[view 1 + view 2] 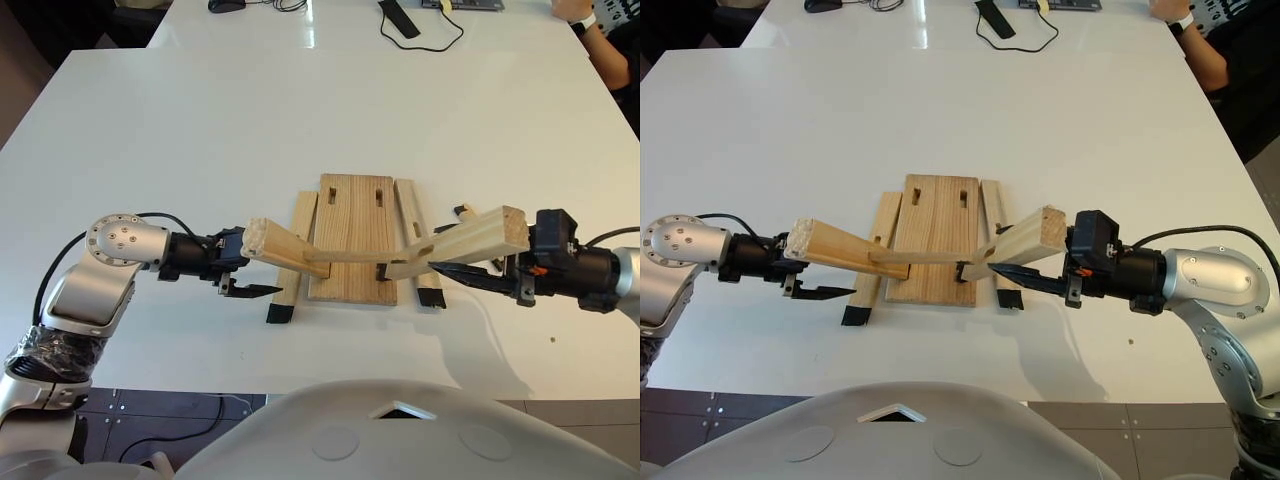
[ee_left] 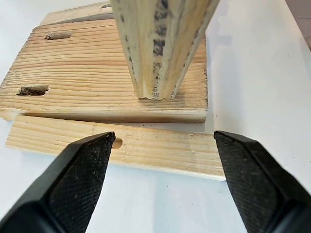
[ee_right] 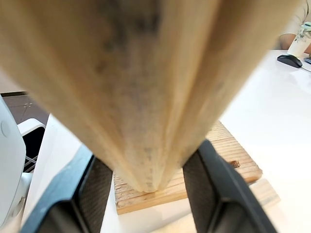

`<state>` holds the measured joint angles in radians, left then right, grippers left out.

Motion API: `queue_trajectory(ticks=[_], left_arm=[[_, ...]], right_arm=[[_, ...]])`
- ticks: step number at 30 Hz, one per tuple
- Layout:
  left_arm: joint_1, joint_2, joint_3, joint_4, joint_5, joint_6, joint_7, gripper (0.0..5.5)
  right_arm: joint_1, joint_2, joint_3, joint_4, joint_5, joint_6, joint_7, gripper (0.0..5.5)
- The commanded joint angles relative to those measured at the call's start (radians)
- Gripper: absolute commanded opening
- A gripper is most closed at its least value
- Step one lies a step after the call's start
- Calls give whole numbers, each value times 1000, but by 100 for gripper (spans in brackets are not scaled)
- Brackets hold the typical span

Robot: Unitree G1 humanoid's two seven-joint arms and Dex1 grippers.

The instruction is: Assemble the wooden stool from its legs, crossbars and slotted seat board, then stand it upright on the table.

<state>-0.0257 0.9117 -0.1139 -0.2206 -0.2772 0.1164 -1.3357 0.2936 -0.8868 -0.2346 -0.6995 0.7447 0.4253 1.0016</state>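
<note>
One leg (image 1: 470, 240), slanting crosswise over seat board (image 1: 350, 225), clamped in right end effector (image 1: 440, 262) — left end effector (image 2: 164, 138) apart

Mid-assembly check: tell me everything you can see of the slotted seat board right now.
The seat board is a rectangular slab of pale, straight-grained wood lying flat on the white table. Two slots show near its far edge, and one more near its near right corner. The left loose leg and right loose leg lie close along its long sides. The held leg-and-crossbar assembly crosses over its near half; whether they touch cannot be told.
</note>
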Motion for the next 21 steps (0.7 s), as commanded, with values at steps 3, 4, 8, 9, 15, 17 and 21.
queue_trajectory(ticks=[3,4,8,9,15,17,21], left_arm=[[-49,16,-12,17,8,10,-18,378],[-52,16,-13,20,10,9,-19,378],[-55,17,-18,25,16,5,-19,378],[-55,17,-19,25,17,5,-18,378],[-59,17,-20,27,16,5,-19,378],[-61,16,-19,25,14,9,-17,378],[-64,13,-17,24,10,15,-13,378]], right_arm=[[145,-29,47,45,-128,-39,31,200],[151,-32,46,56,-134,-52,36,200],[158,-47,53,82,-150,-86,44,200],[159,-50,54,87,-152,-93,45,200],[157,-74,55,128,-177,-140,52,200],[136,-78,50,134,-155,-137,50,200],[69,-71,37,148,-64,-101,44,200]])
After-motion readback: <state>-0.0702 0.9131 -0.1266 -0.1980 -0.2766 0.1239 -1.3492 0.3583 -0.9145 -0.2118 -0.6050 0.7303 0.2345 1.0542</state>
